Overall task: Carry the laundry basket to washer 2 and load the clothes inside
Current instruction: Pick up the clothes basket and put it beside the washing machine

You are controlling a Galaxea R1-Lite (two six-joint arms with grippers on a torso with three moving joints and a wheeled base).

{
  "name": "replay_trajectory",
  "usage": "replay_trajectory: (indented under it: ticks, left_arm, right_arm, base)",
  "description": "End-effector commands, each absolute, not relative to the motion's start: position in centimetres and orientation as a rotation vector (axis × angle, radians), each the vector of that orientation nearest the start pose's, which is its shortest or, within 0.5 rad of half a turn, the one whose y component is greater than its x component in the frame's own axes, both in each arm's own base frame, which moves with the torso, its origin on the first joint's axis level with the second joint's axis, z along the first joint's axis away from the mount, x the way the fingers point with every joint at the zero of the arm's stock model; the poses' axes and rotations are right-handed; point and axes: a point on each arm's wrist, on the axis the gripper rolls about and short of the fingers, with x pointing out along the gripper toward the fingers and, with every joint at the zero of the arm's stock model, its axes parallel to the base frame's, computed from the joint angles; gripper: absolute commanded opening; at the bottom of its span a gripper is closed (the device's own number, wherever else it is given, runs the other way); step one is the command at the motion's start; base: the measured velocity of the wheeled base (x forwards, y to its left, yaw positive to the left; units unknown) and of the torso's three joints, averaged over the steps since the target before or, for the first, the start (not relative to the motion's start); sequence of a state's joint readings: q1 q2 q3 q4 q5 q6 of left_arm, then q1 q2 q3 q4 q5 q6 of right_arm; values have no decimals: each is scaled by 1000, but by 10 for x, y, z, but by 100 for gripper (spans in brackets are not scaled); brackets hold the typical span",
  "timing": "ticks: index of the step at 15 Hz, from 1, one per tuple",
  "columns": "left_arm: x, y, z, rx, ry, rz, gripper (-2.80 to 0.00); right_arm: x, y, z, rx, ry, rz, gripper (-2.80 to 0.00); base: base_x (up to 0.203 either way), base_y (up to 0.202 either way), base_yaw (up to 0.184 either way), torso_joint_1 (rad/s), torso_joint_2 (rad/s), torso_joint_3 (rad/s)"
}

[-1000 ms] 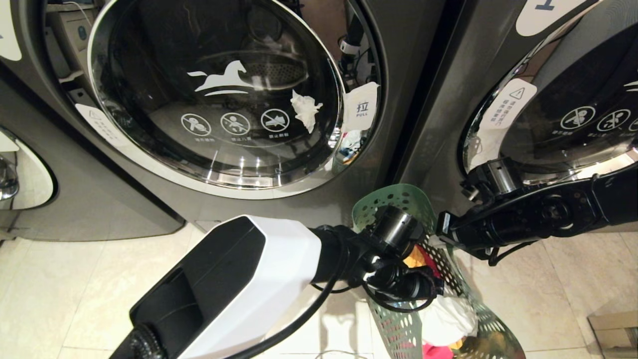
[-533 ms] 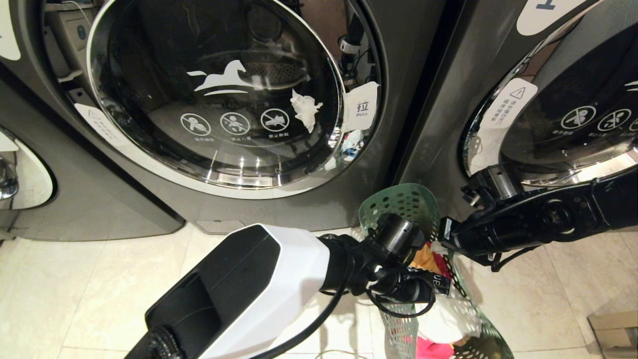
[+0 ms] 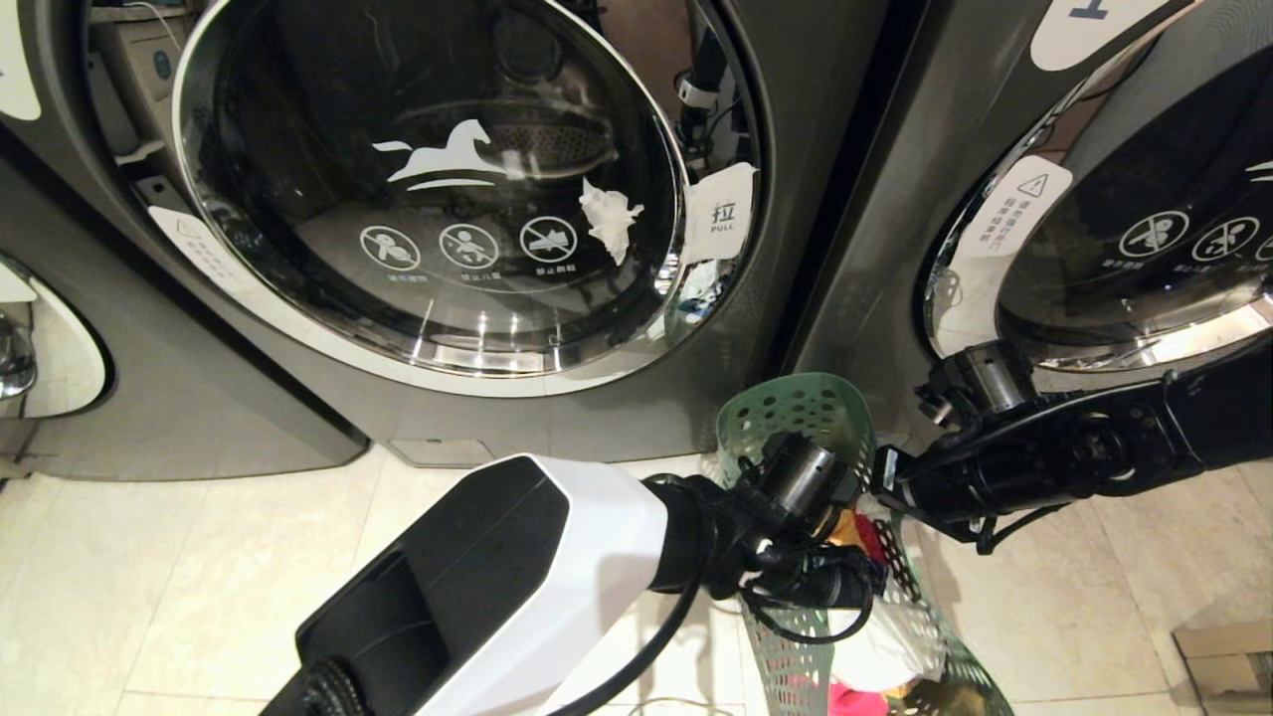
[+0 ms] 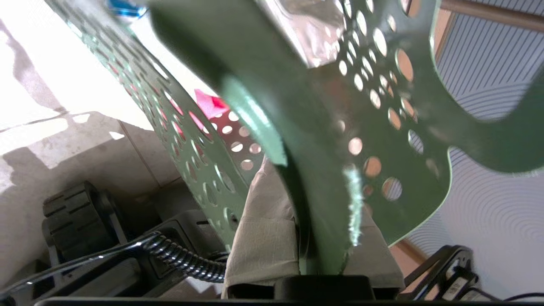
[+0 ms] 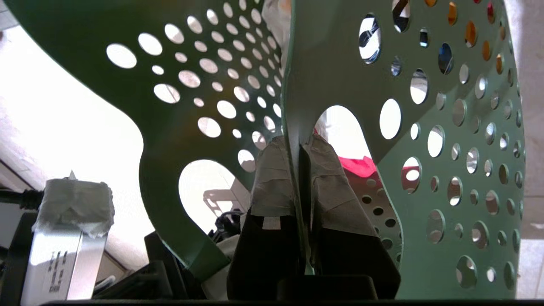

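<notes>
Tiled floor; perforated green laundry basket.

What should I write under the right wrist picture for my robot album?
The right gripper pinches the thin wall of the green laundry basket, with something red showing through the handle hole.

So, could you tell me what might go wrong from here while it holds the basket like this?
Both the left gripper and right gripper pinch only the thin wall of the laundry basket, so it could flex or slip. The clothes might spill. The washer door is closed, so nothing can be loaded yet.
</notes>
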State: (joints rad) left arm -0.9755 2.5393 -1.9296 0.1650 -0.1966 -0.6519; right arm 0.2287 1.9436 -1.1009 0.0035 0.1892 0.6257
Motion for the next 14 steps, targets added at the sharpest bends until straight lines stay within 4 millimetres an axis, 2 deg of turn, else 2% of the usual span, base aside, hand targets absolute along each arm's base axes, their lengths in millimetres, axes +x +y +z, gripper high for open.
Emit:
replay_trajectory:
  ticks: [1,3,4,10,14]
  left_arm:
    - [280,-422,59,-232,1075,-810,-280]
    - [280,-422,57,-228,1078,-807,-280]
    - [280,-423,57,-228,1077,-808,0]
    - [279,-419,55,-195,1099,-785,0]
    - [287,-417,51,-158,984,-644,0]
  right_arm:
    - [340,84,116,563,958,108,-280]
    - [340,84,116,563,961,109,-280]
    - [340,84,115,562,965,109,-280]
    - [344,84,107,556,980,103,-280]
    - [352,82,95,561,982,86,-280]
  base:
    - [0,0,0,0,0,0]
    - [0,0,0,0,0,0]
    - [0,0,0,0,0,0]
    - [0,0,0,0,0,0]
    - [0,0,0,0,0,0]
